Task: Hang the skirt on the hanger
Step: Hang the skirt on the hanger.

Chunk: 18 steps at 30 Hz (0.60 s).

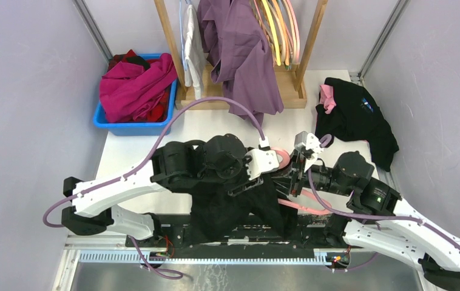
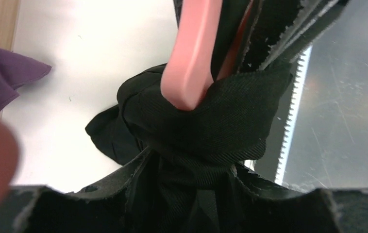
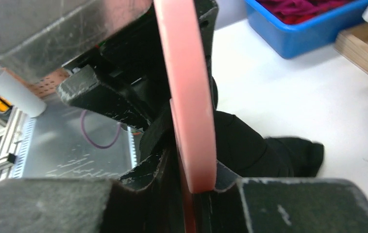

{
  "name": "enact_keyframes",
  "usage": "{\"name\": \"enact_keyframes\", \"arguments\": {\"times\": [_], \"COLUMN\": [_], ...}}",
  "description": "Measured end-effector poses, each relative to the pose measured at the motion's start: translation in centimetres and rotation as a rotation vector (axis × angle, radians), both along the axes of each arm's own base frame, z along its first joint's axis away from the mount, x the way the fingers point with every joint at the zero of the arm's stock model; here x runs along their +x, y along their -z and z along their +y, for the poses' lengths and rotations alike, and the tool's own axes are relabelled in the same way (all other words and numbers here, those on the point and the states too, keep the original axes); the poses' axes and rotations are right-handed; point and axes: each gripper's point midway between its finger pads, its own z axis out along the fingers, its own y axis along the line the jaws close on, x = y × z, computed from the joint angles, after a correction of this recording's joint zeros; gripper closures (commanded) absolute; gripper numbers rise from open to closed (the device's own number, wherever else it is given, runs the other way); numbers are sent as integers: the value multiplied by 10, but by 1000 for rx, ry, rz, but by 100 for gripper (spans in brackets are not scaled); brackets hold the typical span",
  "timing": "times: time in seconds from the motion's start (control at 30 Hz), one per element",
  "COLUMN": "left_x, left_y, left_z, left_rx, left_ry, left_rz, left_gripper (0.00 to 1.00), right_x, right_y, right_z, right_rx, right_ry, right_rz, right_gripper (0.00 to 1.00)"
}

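Observation:
A black skirt (image 1: 233,209) hangs bunched below my left gripper (image 1: 253,185), which is shut on its fabric (image 2: 206,160). A pink hanger (image 1: 300,203) runs between the two grippers. In the left wrist view its pink end (image 2: 192,53) pokes into the skirt's folded waistband. My right gripper (image 1: 294,176) is shut on the hanger, whose pink bar (image 3: 187,97) passes between its jaws. The skirt also shows beyond it in the right wrist view (image 3: 250,145).
A blue bin (image 1: 135,124) of red and magenta clothes stands at the back left. A wooden rack (image 1: 288,85) with a purple garment (image 1: 246,54) and several hangers stands at the back. A black garment (image 1: 355,118) lies at the right. The table's toothed front edge (image 1: 215,257) is near.

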Motion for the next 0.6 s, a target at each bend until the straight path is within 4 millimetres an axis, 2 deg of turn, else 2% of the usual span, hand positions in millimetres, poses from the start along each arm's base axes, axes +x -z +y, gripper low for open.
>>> {"name": "enact_keyframes", "arguments": {"times": [0.17,0.23,0.33,0.47,0.6], "left_x": [24,31,42,57,69], "left_y": [32,48,67,69,63], "left_z": [1,4,9,18,28], "left_rx": [3,22,53,61,68], "left_ry": [-97,-133,-183,-250,-314], "left_rz": [-30,-26,-21,-26,-34], "left_gripper": [97,97,97,97,97], "right_x": [15,22,33,45,54], "right_y": [32,52,75,85,95], "right_z": [-1,-1,-4,-13,-31], "right_rx": [-84,-123,-185,-227,-279], "right_ry": [78,113,176,263,363], "right_rz": [34,56,88,102,119], "right_gripper": [73,61,48,39,36]}}
